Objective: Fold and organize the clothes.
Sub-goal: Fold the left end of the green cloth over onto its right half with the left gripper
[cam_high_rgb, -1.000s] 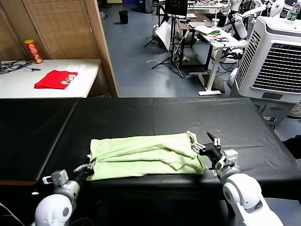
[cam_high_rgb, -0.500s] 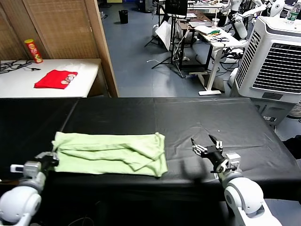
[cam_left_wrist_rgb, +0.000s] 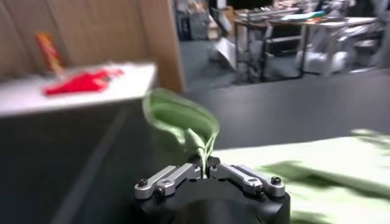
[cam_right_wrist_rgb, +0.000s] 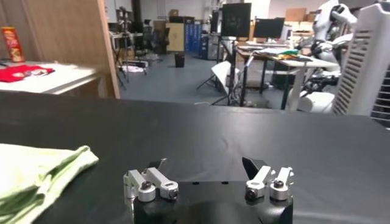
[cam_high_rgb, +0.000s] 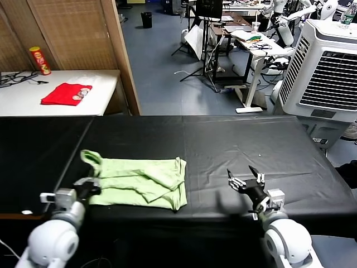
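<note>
T-shirt [cam_high_rgb: 139,181] fabric is pinched between the shut fingers [cam_left_wrist_rgb: 177,176] of the left gripper [cam_high_rgb: 89,187], which clamps the pale green cloth at its 9 o'clock end; in the left wrist view a fold of it stands up in a loop just above the closed tips. The right gripper [cam_high_rgb: 245,183] holds nothing, its fingers [cam_right_wrist_rgb: 149,182] spread wide and empty over bare black cover at 4 o'clock in the head view, well apart from the shirt. A second ago that gripper sat at the shirt's right edge and the garment lay stretched long across the front of the table; since then the left arm has dragged the cloth leftward and then brought it partly back, and the shirt now sits shorter and bunched, with its right end doubled over and a small raised loop at the upper left corner. I judge this a widthwise fold under way but untidy: the layers look uneven and likely need smoothing before another fold. The shirt lies on the black table [cam_high_rgb: 223,139] left of centre, near the front edge. Farther off at 10 o'clock, a white side table [cam_high_rgb: 106,84] carries a red folded cloth [cam_high_rgb: 66,94] and a snack can [cam_high_rgb: 39,60]; neither obstructs the work.
</note>
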You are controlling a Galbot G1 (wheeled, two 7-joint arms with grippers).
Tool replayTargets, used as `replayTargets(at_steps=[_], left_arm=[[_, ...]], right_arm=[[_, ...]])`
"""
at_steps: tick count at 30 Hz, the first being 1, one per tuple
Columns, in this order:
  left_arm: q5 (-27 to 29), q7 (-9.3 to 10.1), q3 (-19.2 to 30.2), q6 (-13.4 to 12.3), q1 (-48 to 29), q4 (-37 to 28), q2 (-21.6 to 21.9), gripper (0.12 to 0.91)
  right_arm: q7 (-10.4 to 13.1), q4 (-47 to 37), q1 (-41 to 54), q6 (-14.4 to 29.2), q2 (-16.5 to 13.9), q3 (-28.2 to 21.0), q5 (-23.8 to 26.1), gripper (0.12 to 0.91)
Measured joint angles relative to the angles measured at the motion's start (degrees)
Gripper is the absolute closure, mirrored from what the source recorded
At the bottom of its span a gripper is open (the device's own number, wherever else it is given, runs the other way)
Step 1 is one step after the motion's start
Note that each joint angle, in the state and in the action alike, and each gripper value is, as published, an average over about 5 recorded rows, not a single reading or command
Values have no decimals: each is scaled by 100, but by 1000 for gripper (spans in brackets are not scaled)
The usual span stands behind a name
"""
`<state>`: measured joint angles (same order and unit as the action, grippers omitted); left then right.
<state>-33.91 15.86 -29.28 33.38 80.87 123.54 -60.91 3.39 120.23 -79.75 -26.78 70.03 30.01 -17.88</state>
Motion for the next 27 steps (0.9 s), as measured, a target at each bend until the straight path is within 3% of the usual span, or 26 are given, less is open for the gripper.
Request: replayTargets(at_steps=[5,12,27], left_arm=[[-508,144,647,45,-321,-36,-369,874],[-564,135,1259,-10,-857,-297,-835,874],[-544,114,1653,-10,-1218,-488,-1123,874]], right_arm=[[-3,4,-162,29,129,83,174,227],[-6,1,-264,31,291,94,324,227],[-7,-109,-185,30,364,26,363,227]])
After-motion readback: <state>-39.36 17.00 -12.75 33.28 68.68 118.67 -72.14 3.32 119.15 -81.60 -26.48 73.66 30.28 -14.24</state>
